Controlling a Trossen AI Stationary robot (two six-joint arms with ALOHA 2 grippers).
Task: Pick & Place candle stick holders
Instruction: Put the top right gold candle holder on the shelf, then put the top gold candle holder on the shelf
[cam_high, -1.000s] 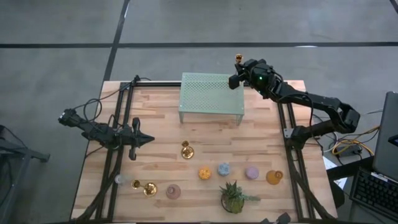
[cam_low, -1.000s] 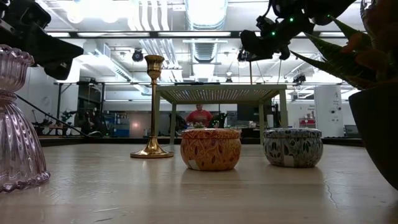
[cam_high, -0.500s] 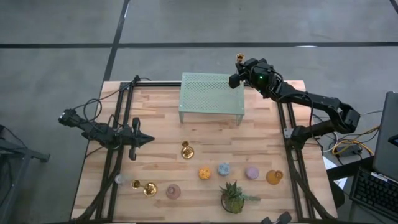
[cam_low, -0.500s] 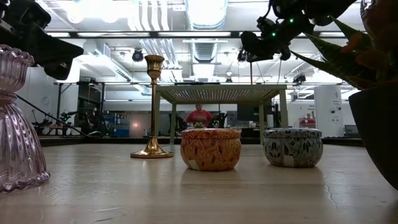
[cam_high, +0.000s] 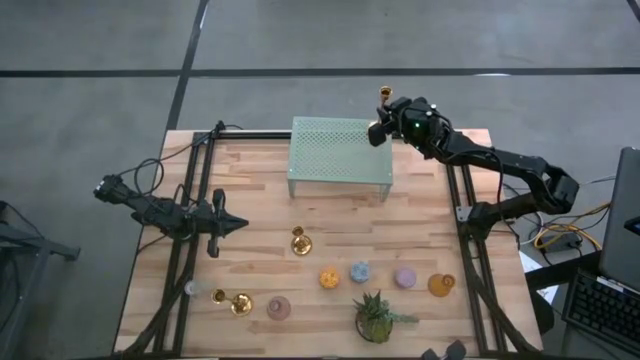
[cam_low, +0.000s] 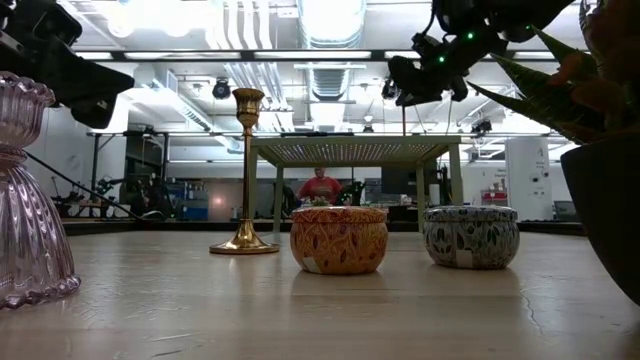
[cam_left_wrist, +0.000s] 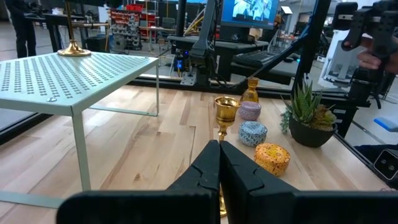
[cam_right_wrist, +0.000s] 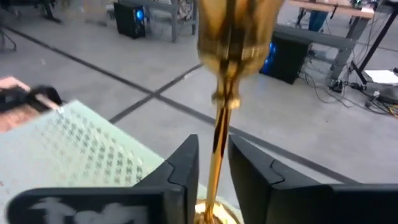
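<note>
Step in hand: placement. The right gripper (cam_right_wrist: 211, 165), fingers spread slightly, straddles a candlestick (cam_right_wrist: 229, 74) standing on the mesh stand's (cam_high: 340, 150) far right corner. Next: retract upward without tipping it. The left gripper (cam_left_wrist: 219, 163), pressed together, waits over the tabletop (cam_high: 270, 215).

A pale green perforated metal riser table (cam_high: 339, 150) stands toward the far side of a light wooden plank tabletop (cam_high: 260, 220). Near the front edge sits a row of short round tins: orange patterned (cam_high: 329, 279), blue-grey patterned (cam_high: 360, 271) and lilac, with a taller amber (cam_high: 441, 285) glass holder beside them. A small spiky green potted plant (cam_high: 375, 316) sits in front of them, and a pink ribbed glass holder (cam_high: 279, 308) stands further left.
</note>
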